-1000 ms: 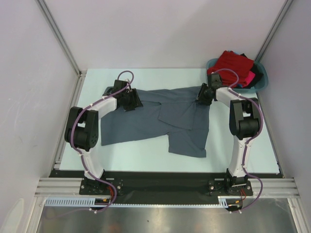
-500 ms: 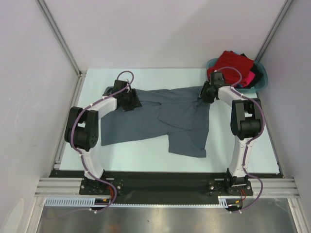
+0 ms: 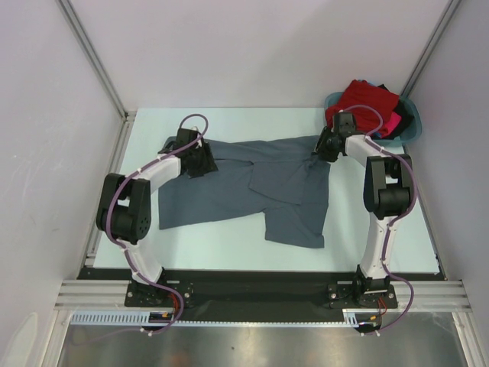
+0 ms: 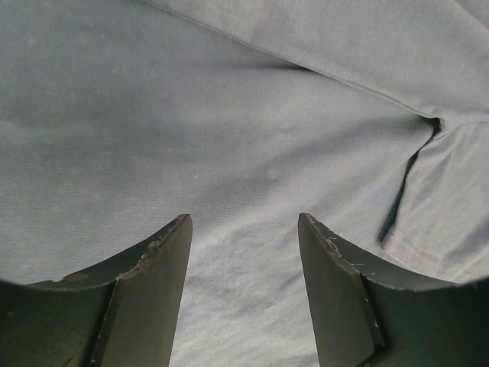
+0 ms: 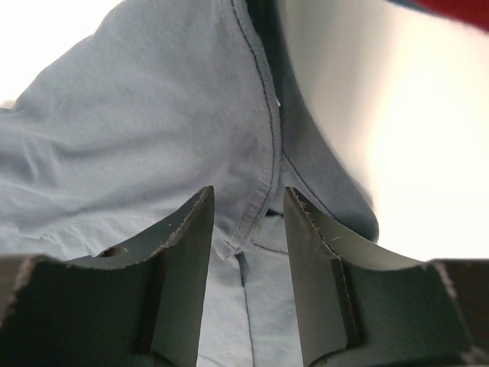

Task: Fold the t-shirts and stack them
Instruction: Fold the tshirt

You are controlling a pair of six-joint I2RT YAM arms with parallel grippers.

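In the teal basin (image 3: 415,130) lie red and pink t-shirts (image 3: 369,99) (both arms' jaws stand apart).

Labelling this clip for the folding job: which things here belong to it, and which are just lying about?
Belong: grey t-shirt; red t-shirt; pink t-shirt.
Lying about: teal basin holding the red and pink ones; table.

the pale surface (image 3: 214,248) carries a slate-grey t-shirt (image 3: 229,187) lying loosely spread across its middle, stretching from about 9 o'clock to about 1 o'clock. a doubled-over part of the shirt reaches down toward 5 o'clock. a teal basin (image 3: 415,126) sits on the far right corner of the surface at about 2 o'clock, near the shirt's far right end.
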